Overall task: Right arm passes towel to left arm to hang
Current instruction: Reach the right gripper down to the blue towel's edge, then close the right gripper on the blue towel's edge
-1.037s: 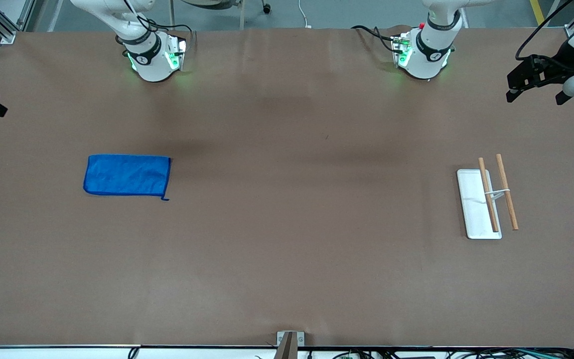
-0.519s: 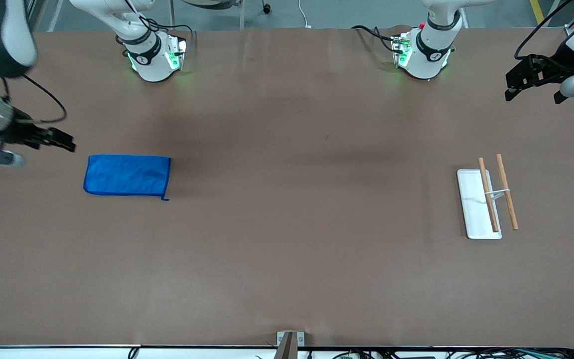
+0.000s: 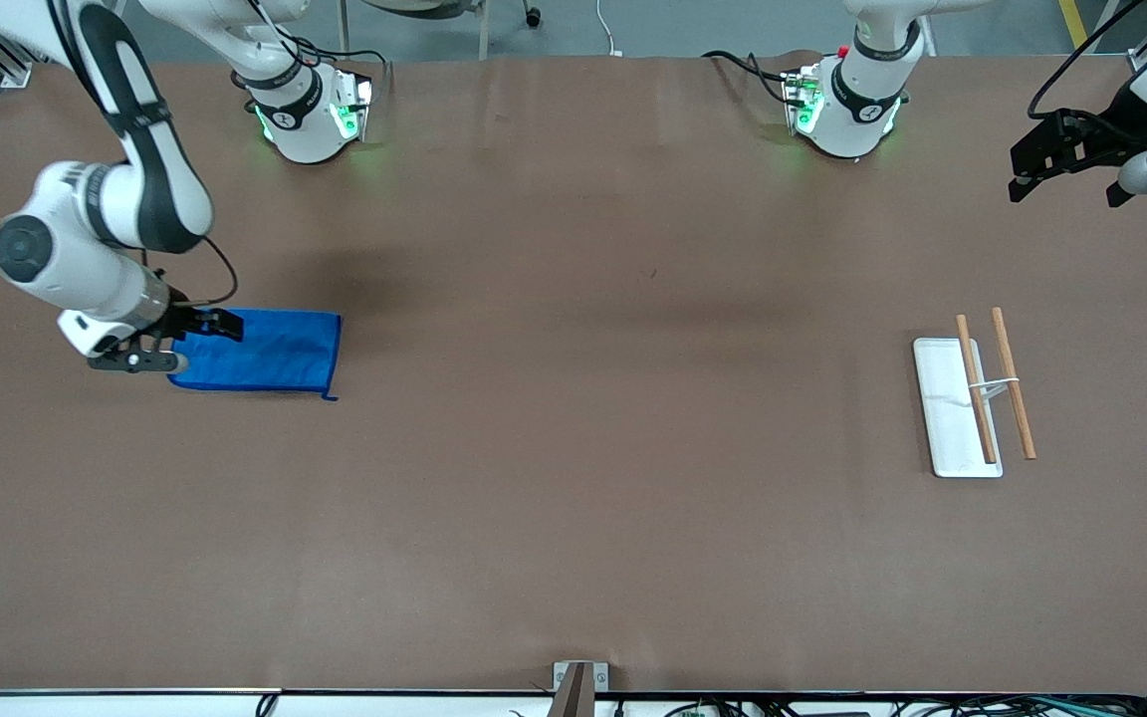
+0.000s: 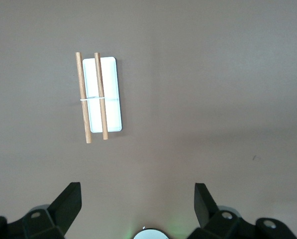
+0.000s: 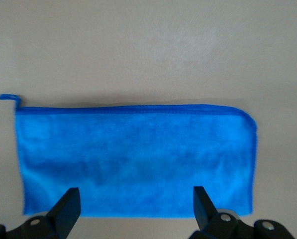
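The towel (image 3: 260,351) lies flat on the brown surface (image 3: 573,448) at the middle left of the front view, toward the right arm's end, folded into a long rectangle with its small corner loop (image 3: 331,397) pointing toward the front camera. The right hand (image 3: 197,341) sits over the towel's end nearest the frame's left edge, its fingers apart and holding nothing. In the right wrist view the towel (image 5: 136,159) fills the middle of the frame, the loop (image 5: 9,97) at its upper left corner, and the two dark fingertips (image 5: 66,205) stand spread at the bottom edge, straddling the cloth's long side.

The left hand (image 3: 1066,164) waits at the upper right of the front view, over the surface's edge, fingers apart and empty. Below it in that view rests a white tray (image 3: 944,403) with two wooden rods (image 3: 1014,383) laid along it. The left wrist view shows the tray (image 4: 111,94) and rods (image 4: 82,104) at upper left, well apart from the fingertips (image 4: 68,201).
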`<action>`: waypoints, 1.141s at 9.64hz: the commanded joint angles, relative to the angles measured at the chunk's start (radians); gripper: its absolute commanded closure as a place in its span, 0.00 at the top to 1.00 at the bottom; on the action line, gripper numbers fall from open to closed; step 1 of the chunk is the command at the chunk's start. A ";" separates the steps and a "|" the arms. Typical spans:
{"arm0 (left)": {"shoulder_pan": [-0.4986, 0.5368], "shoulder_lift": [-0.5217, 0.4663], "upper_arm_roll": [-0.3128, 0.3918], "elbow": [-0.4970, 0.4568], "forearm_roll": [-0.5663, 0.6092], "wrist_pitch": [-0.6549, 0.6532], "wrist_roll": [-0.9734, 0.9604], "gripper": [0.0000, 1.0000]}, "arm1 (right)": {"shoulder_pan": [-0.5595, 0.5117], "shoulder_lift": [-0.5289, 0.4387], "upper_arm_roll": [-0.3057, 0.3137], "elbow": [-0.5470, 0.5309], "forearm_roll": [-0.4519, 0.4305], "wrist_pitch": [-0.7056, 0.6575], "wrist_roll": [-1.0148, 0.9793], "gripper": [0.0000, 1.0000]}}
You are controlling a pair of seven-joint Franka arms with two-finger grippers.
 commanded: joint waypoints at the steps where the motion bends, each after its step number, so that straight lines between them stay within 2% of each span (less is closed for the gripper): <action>1: -0.001 0.028 -0.006 -0.002 0.000 -0.008 -0.004 1.00 | -0.015 0.081 0.003 -0.070 -0.006 0.196 -0.022 1.00; 2: -0.001 0.035 -0.006 0.000 0.005 -0.003 -0.004 1.00 | -0.013 0.107 0.003 -0.101 -0.006 0.267 -0.022 1.00; 4: -0.003 0.044 -0.006 0.004 0.003 0.007 -0.004 1.00 | -0.016 0.137 0.003 -0.103 -0.006 0.286 -0.022 1.00; 5: -0.003 0.044 -0.006 0.003 0.000 0.009 -0.004 1.00 | -0.016 0.139 0.003 -0.102 -0.006 0.289 -0.022 0.97; 6: -0.001 0.039 -0.007 -0.002 -0.001 0.003 -0.002 1.00 | -0.016 0.139 0.005 -0.101 -0.006 0.289 -0.021 0.89; 7: 0.002 0.038 -0.006 -0.003 -0.001 -0.003 0.002 1.00 | -0.016 0.139 0.005 -0.101 -0.006 0.287 -0.020 0.74; 9: 0.006 0.038 -0.006 -0.004 -0.001 -0.002 0.015 1.00 | -0.016 0.138 0.005 -0.098 -0.006 0.280 -0.016 0.34; 10: 0.006 0.039 -0.006 -0.004 -0.003 -0.003 0.015 1.00 | -0.015 0.138 0.005 -0.095 -0.005 0.277 -0.010 0.10; 11: 0.006 0.039 -0.006 0.000 -0.003 -0.002 0.015 1.00 | -0.015 0.136 0.005 -0.082 0.000 0.255 -0.005 0.00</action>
